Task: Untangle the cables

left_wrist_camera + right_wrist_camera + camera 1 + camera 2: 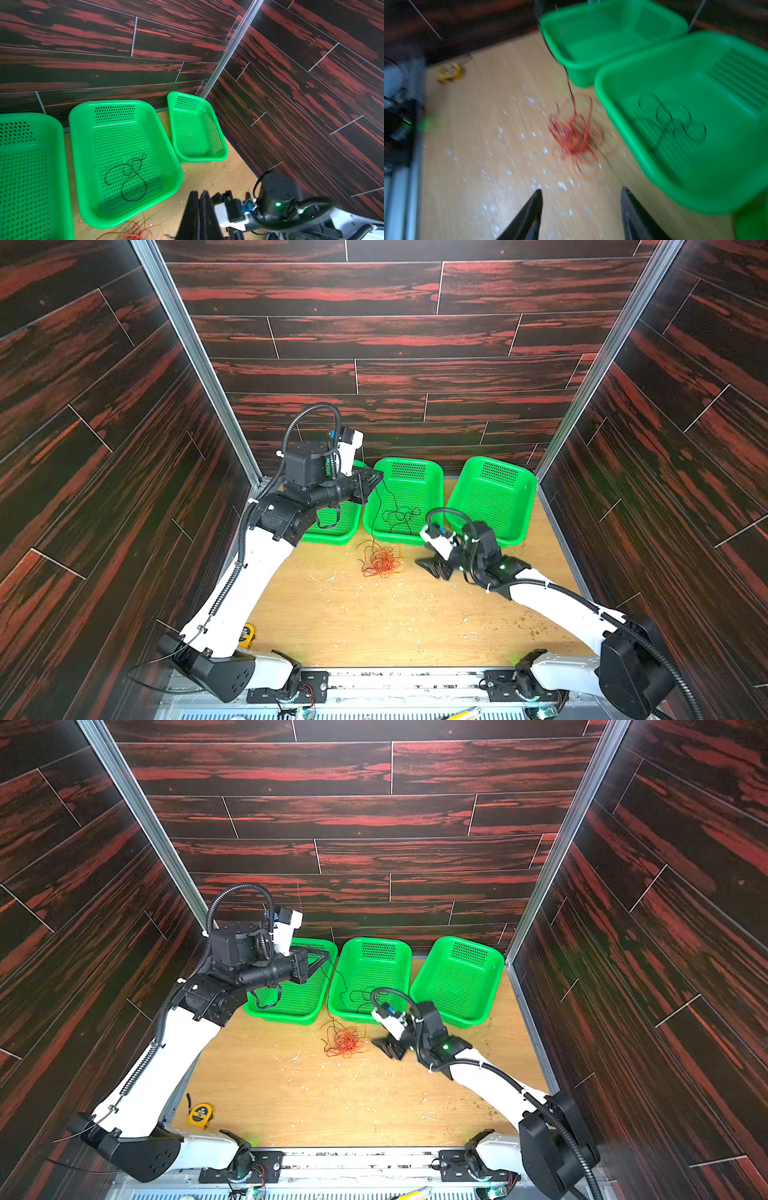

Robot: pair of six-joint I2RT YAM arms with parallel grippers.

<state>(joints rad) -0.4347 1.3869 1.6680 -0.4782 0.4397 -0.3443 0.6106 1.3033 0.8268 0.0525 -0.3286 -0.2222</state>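
Three green baskets [511,540] line the counter's [374,626] far edge. The middle basket [116,101] holds loops of the black cable [128,176], and a strand of it runs up to the clenched left pincer [376,481] above. The red and orange tangle [382,560] lies just before that basket, with the released right pincer [581,189] beside it. A tape measure [200,1115] sits at the near left corner.

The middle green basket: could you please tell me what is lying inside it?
A thin black cable in loose loops lies on the middle basket's mesh floor; nothing else shows. In both top views the right arm covers its near corner.
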